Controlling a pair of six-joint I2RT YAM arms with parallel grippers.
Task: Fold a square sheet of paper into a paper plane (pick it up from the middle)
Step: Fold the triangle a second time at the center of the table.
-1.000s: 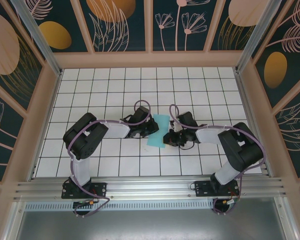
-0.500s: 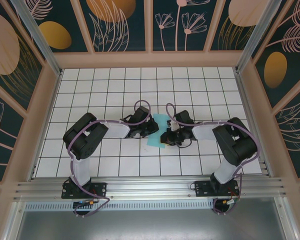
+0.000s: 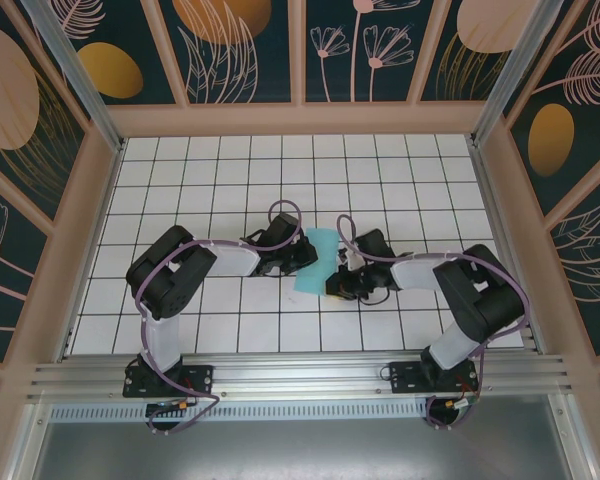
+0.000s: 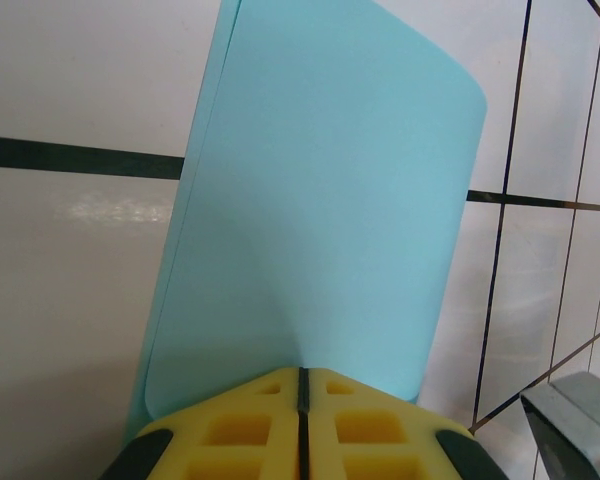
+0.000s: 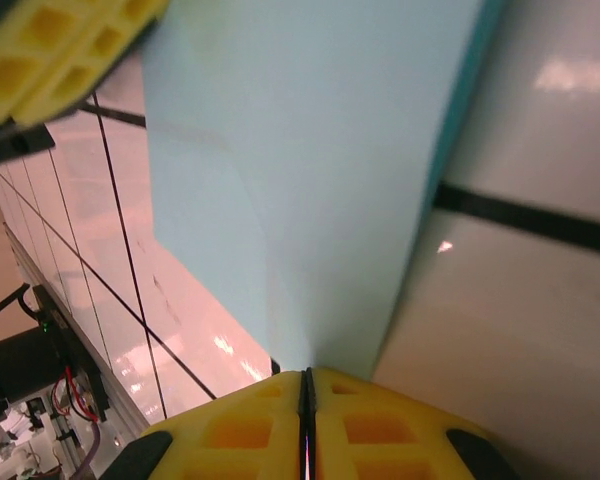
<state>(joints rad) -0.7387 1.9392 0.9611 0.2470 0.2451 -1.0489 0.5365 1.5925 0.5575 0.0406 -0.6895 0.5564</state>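
A thin, light-cyan folded sheet of paper (image 3: 318, 262) lies mid-table on the white grid-tiled tabletop (image 3: 230, 180), between both arms. The left gripper (image 4: 300, 392) has its yellow pads pressed together on one edge of it. The right gripper (image 5: 306, 392), also shut, slides along the opposite edge. The paper lies flat.

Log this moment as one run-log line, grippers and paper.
left gripper: shut on paper sheet | right gripper: shut, sliding along paper sheet | paper sheet: folded narrow, no plane yet
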